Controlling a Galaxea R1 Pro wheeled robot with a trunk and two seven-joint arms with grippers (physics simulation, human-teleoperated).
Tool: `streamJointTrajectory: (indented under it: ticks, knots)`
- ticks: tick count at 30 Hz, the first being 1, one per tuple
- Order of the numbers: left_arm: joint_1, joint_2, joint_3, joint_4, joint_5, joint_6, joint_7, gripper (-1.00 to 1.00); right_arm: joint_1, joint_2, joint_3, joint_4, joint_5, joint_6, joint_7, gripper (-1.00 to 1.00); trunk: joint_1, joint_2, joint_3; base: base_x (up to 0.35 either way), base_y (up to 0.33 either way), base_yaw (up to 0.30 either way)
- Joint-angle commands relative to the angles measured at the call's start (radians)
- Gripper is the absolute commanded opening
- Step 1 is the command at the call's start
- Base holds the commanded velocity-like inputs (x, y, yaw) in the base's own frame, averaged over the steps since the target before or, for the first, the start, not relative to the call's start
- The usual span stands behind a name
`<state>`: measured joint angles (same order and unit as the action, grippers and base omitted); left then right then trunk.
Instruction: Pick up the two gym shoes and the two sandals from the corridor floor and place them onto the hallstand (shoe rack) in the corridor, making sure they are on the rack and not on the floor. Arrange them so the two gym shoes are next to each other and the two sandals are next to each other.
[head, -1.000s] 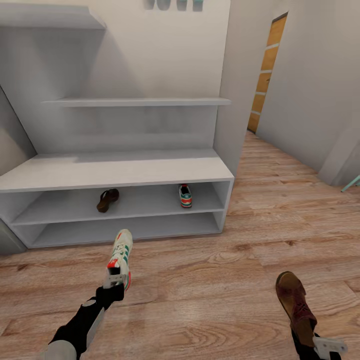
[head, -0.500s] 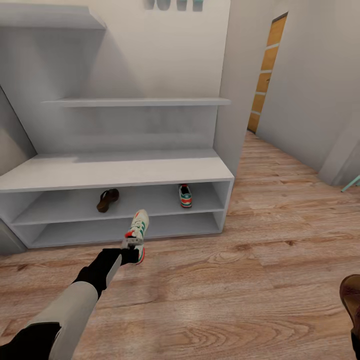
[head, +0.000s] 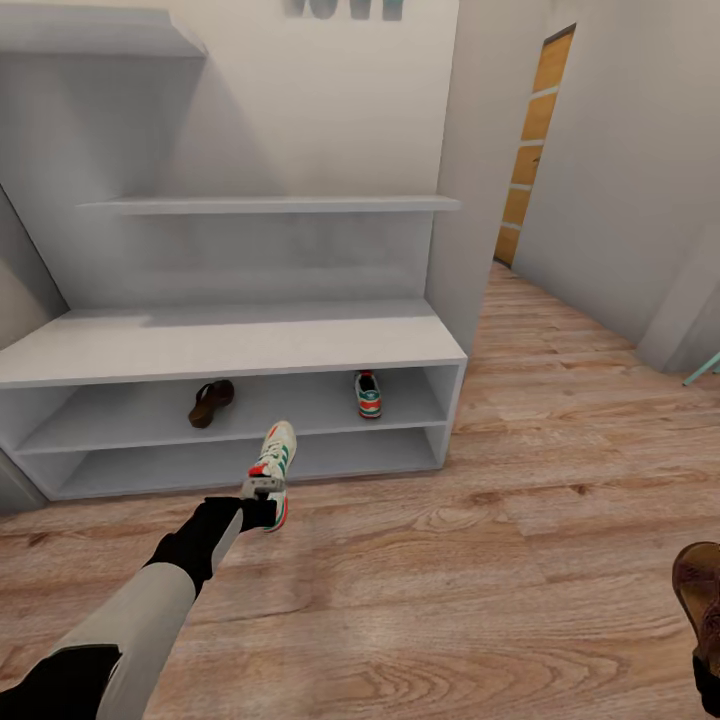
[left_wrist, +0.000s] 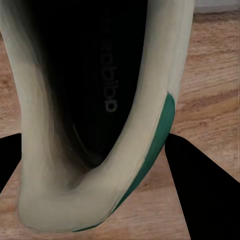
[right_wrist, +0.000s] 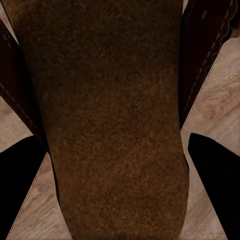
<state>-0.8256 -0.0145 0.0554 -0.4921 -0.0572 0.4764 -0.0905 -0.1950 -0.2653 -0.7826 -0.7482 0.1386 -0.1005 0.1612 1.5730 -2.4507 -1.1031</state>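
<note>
Barely shifted since half a second ago, left claw (head: 262, 492) pinches a sneaker (head: 273, 467) short of the rack (head: 230, 345), right claw pinching a sandal (head: 700, 595); their mates sit shelved ahead.

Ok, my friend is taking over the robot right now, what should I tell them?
Left tool is shut on a sneaker, held out in front of the shoe rack.
Right tool is shut on a sandal, low at the right.
Done: one sneaker and one sandal sit on the rack's upper open shelf, far apart.
Left: put each held shoe beside its partner.
</note>
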Motion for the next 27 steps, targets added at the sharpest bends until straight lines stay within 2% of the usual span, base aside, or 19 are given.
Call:
streamJointTrajectory:
  ticks: [1, 4, 8, 12, 15, 22, 27]
  knots:
    - [0.0, -0.001, 0.006, -0.002, -0.006, 0.006, -0.007, -1.0, -0.001, 0.002, -0.006, 0.001, 0.01, -0.005, 0.008, -1.0, 0.0, 0.0, -0.001, 0.209, -0.143, 0.0]
    - [0.0, 0.0, 0.006, -0.002, -0.008, 0.004, -0.006, -1.0, -0.001, 0.006, -0.006, 0.001, 0.012, -0.006, 0.008, -1.0, 0.0, 0.0, -0.001, 0.229, -0.158, 0.0]
    - [0.0, -0.001, 0.006, -0.024, -0.033, 0.027, 0.022, -1.0, -0.001, 0.029, -0.003, 0.0, 0.017, -0.007, 0.008, -1.0, 0.0, 0.0, -0.001, 0.0, 0.0, 0.0]
    - [-0.004, 0.002, 0.005, -0.034, -0.03, 0.011, 0.026, -1.0, -0.001, 0.051, -0.004, 0.0, 0.016, -0.007, 0.008, -1.0, 0.0, 0.0, -0.001, 0.0, 0.0, 0.0]
    - [-0.011, -0.006, 0.004, -0.051, -0.037, 0.014, 0.036, -1.0, -0.001, 0.065, -0.004, 0.001, 0.016, -0.007, 0.008, -1.0, 0.0, 0.0, -0.001, 0.0, 0.0, 0.0]
    - [-0.03, -0.028, 0.004, -0.091, -0.045, 0.053, 0.067, -1.0, -0.001, 0.067, -0.005, 0.001, 0.016, -0.007, 0.008, -1.0, 0.0, 0.0, -0.001, 0.0, 0.0, 0.0]
    - [-0.053, -0.034, 0.004, -0.095, -0.052, 0.082, 0.102, -1.0, -0.001, 0.066, -0.006, 0.001, 0.016, -0.007, 0.008, -1.0, 0.0, 0.0, -0.001, 0.0, 0.0, 0.0]
